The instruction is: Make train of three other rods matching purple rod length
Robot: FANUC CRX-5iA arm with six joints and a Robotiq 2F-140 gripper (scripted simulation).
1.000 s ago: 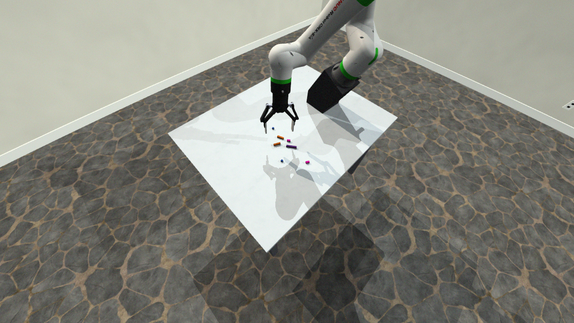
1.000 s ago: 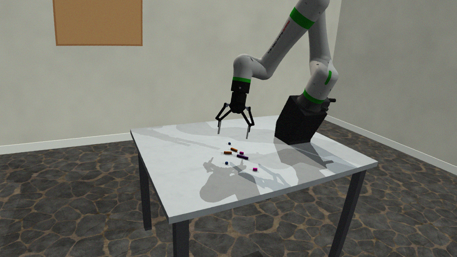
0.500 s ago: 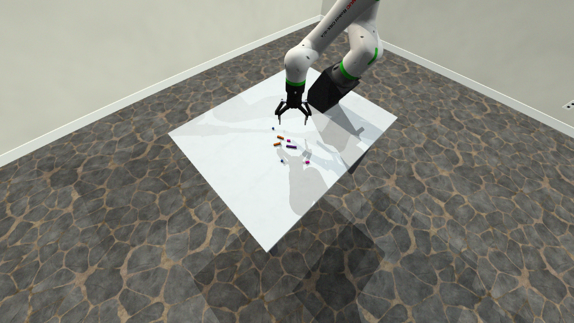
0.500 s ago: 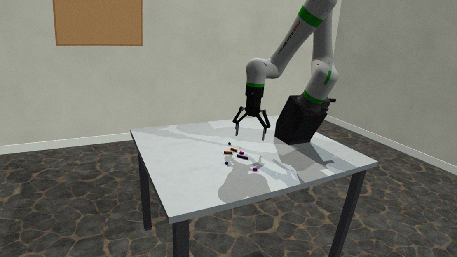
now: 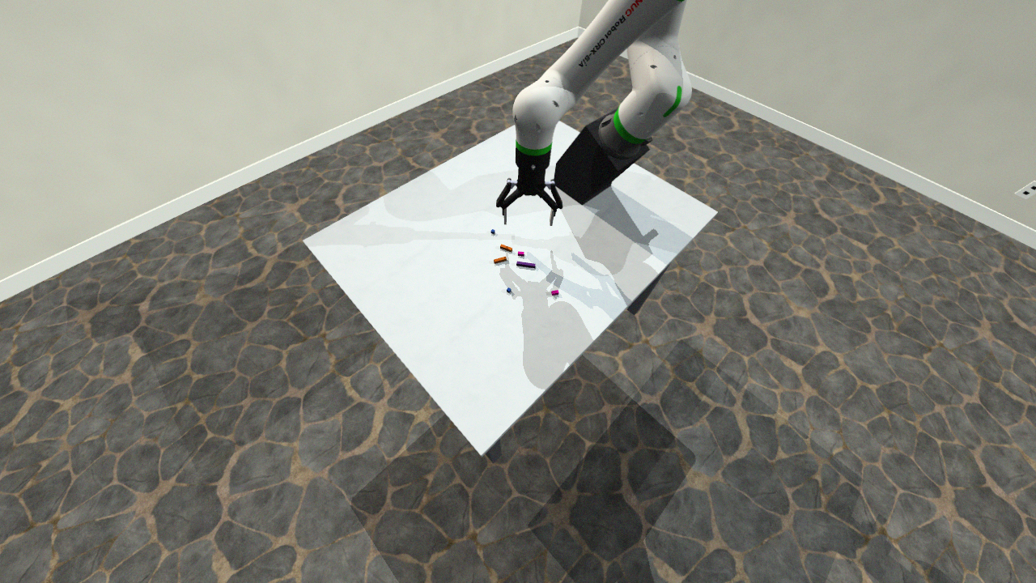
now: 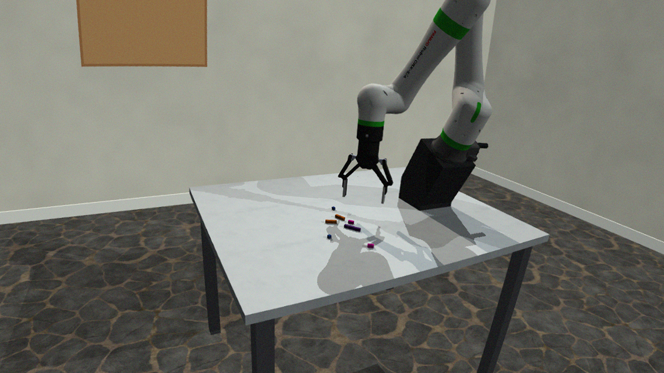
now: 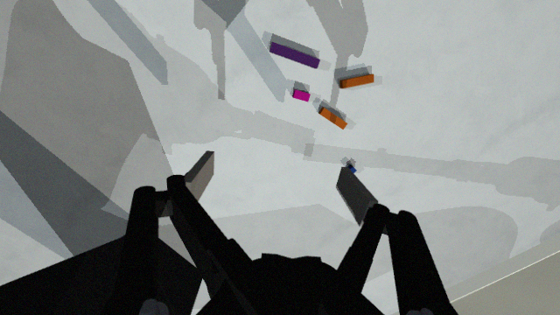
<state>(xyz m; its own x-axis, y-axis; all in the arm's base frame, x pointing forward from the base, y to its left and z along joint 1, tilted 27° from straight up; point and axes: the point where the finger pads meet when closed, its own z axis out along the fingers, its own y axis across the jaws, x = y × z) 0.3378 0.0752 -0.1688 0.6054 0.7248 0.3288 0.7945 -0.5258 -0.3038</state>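
The purple rod (image 5: 525, 265) lies flat near the table's middle; it also shows in the wrist view (image 7: 294, 55) and in the exterior view (image 6: 352, 228). Two orange rods (image 5: 505, 248) (image 5: 499, 260) lie left of it, and a magenta rod (image 5: 520, 253) lies between them and the purple rod. A second magenta rod (image 5: 554, 292) and a blue rod (image 5: 508, 290) lie nearer the front. Another blue rod (image 5: 492, 231) lies at the back, just past my right fingertip in the wrist view (image 7: 351, 168). My gripper (image 5: 528, 214) is open and empty, hovering above the table behind the rods.
The arm's black base (image 5: 592, 165) stands at the table's back-right edge. The white table (image 6: 362, 241) has edges on all sides around the rod cluster. A brown board (image 6: 141, 22) hangs on the wall.
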